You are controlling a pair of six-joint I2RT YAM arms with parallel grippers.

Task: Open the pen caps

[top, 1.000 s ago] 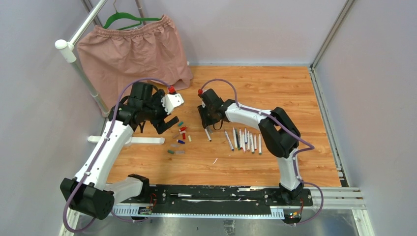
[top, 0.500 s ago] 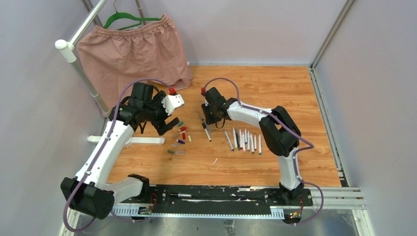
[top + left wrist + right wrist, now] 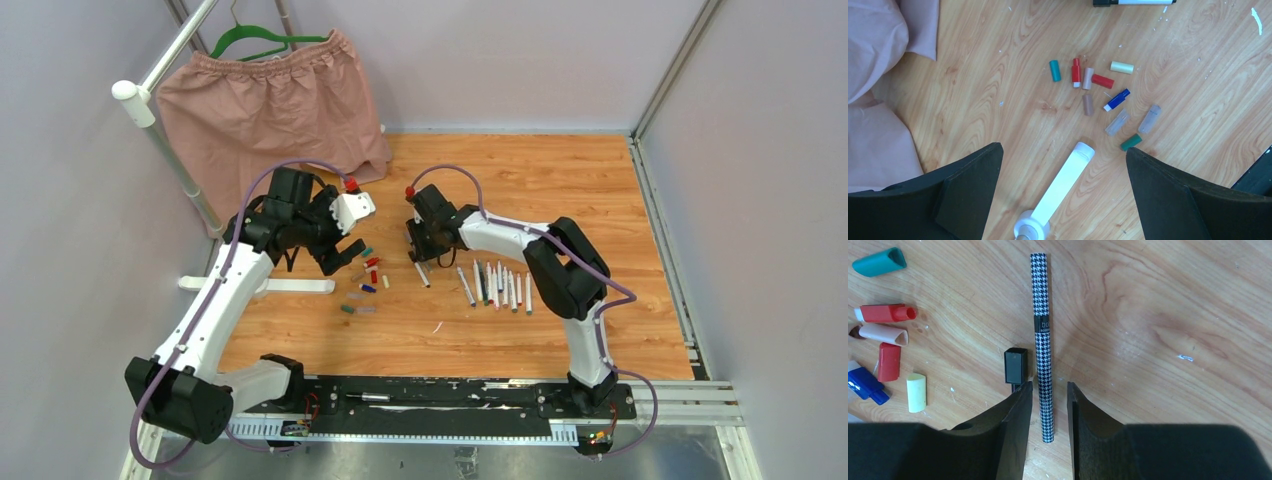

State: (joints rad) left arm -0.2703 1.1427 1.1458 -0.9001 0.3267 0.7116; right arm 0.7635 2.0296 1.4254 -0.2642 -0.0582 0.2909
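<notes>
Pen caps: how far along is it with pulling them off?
Done: loose caps lie scattered. In hand: the right pincer straddles a checkered pen, a black cap beside it. Remaining: the row of pens looks too small to judge; the left pincer hangs open, empty.

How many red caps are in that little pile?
2. One red cap lies between the teal cap and a tan cap; the other beside the cream cap. None looks hidden.

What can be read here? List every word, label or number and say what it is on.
"bo": on the dark band of the houndstooth-patterned pen, right wrist view; the rest turns out of sight.
Smaller print below it: too small to read.
Row of pens, top view: too small to read.
Pen caps: no text.
</notes>
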